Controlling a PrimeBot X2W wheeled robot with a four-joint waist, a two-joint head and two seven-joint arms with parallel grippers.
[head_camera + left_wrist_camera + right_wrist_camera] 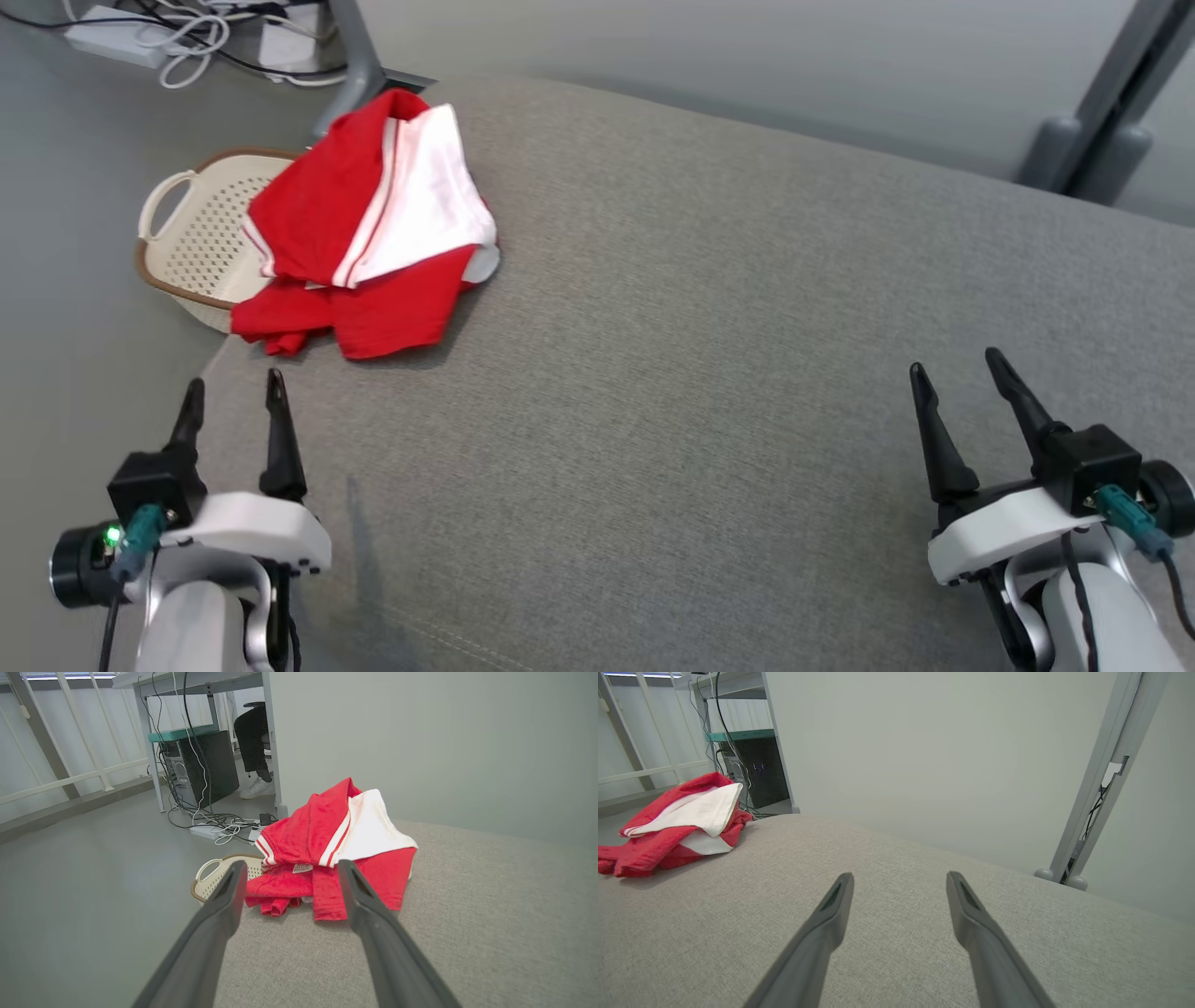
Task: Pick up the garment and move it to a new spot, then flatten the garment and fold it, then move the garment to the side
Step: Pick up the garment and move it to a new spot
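Garment [322, 219] crumpled, red with white panel, perhaps shirt; left claw [233, 379], right claw [955, 361] both spread, empty.

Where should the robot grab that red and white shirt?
Probably the raised red fold at the top of the crumpled shirt, coming down from above with the open left hand, which is nearest. The heap stands up there, while its edges lie flat on the grey cushion.
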